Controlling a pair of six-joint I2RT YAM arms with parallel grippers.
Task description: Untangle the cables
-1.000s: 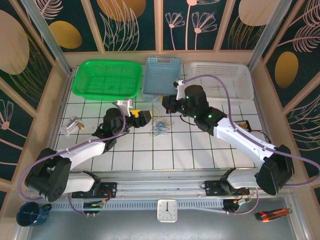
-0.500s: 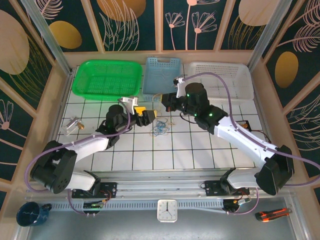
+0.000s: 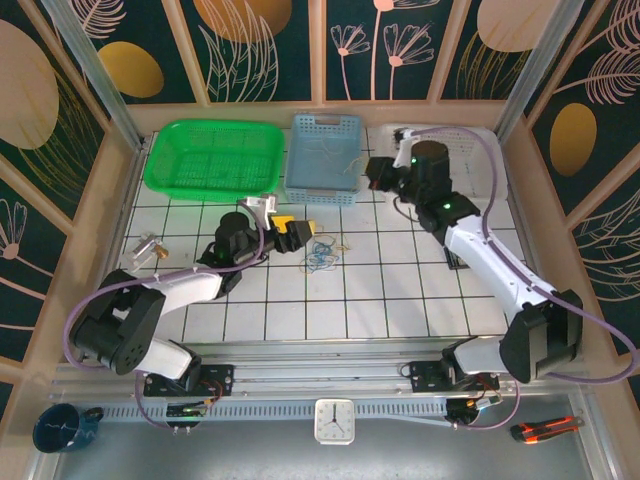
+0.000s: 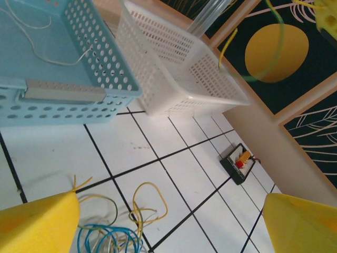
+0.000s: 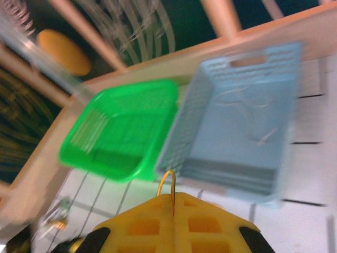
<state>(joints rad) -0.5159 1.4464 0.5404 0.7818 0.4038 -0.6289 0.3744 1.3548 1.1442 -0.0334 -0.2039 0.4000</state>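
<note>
Left end effector [image 3: 291, 233] spread | right end effector [image 5: 172, 204] pinching yellow cable [image 5: 167, 171] | white gridded table [image 3: 400, 300] | leaf-patterned walls [image 3: 268, 50]

Bright, even light, soft shadows; right wrist view smeared by motion (green plastic basket [image 5: 118, 129] especially).

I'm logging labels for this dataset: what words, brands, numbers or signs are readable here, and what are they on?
None can be read.
Clock at the near edge: dial markings too small to read.
Small black tray with orange parts: no legible marking.
</note>
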